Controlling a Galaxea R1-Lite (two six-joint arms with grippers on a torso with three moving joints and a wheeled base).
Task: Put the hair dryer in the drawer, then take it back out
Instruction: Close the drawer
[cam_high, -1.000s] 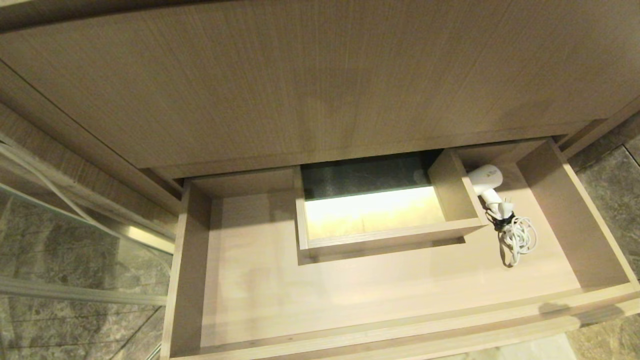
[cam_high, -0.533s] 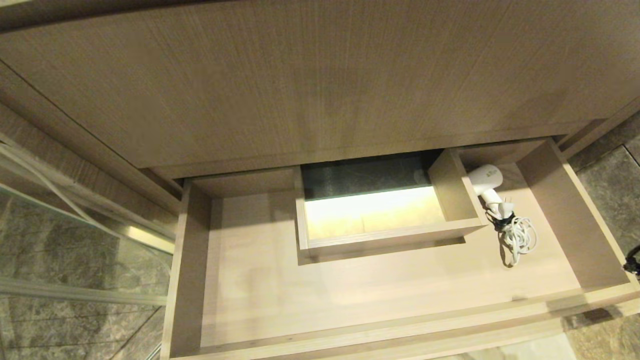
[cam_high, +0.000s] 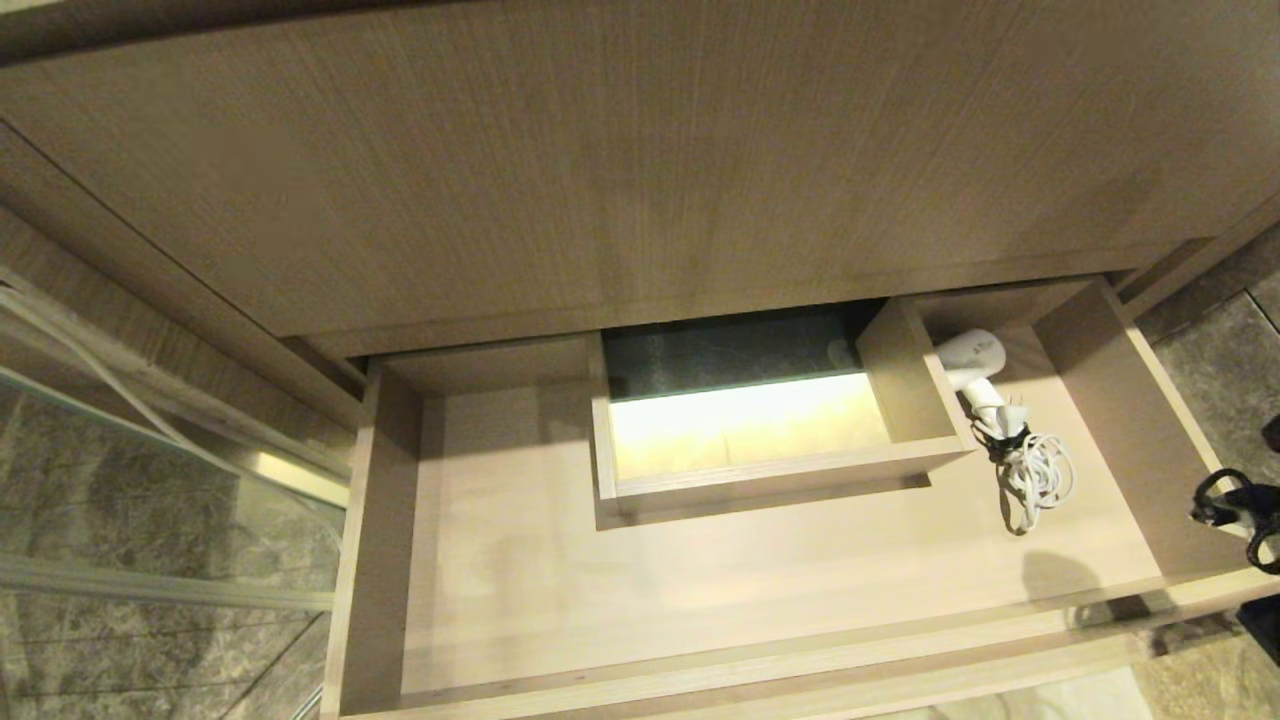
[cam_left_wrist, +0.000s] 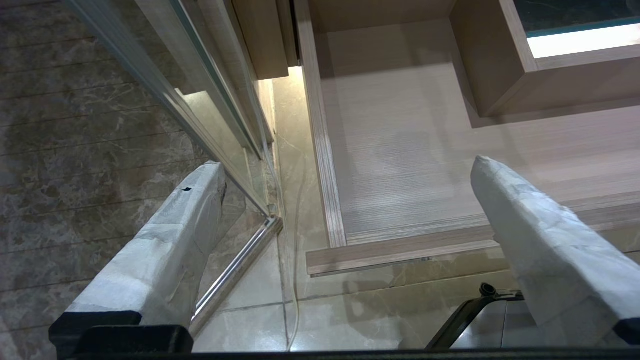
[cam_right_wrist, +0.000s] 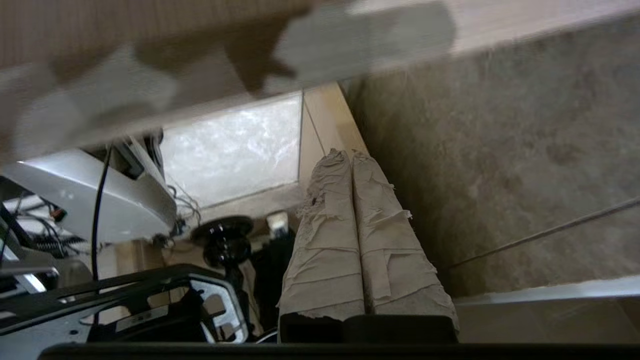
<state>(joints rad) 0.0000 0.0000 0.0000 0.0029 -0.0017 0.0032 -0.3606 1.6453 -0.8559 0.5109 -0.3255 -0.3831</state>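
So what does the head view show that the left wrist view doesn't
Only the head view shows the hair dryer with its bundled cord lying in the drawer's right part, the panel above, and the right arm at the right edge. Only the left wrist view shows the left gripper, open, beside the glass. Both show the open drawer and its boxed cutout.

Head camera overhead; left wrist shares drawer (cam_high: 780, 590) corner.

One hair dryer (cam_high: 975, 368) (cord bundled), one open drawer (cam_high: 380, 520), two grippers' fingers (cam_left_wrist: 165, 240).
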